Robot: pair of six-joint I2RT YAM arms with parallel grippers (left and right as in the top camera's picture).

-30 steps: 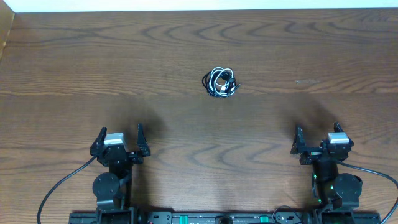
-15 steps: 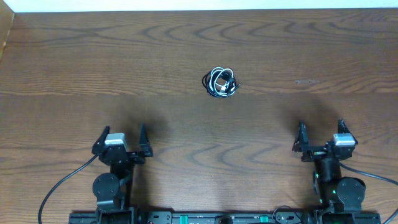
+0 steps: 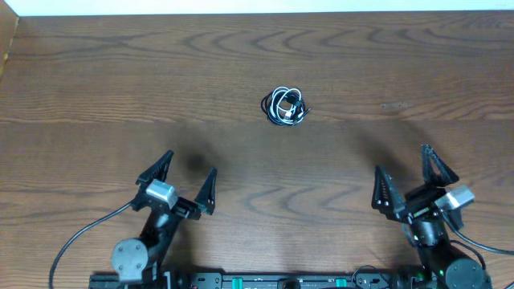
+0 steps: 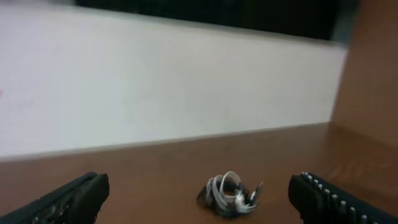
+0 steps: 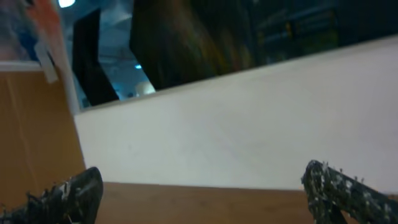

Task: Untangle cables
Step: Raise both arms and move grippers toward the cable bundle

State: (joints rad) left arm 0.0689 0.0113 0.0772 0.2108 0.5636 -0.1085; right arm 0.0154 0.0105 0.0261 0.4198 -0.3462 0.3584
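Note:
The cables [image 3: 285,106] lie in one small black-and-white knot at the middle of the wooden table, toward the far side. The knot also shows in the left wrist view [image 4: 231,194], ahead and between the fingers. My left gripper [image 3: 187,178] is open and empty at the near left, well short of the knot. My right gripper [image 3: 403,177] is open and empty at the near right, also far from the knot. The right wrist view shows only its fingertips, the table's far edge and the wall; the knot is out of that view.
The wooden table [image 3: 120,88] ends at a white wall [image 4: 155,87] along the far side. A thick black wire [image 3: 80,237] runs from the left gripper, and another from the right gripper.
Both arms have lifted and swung forward from their rest pose. Both grippers have stayed open. The knot has not moved.

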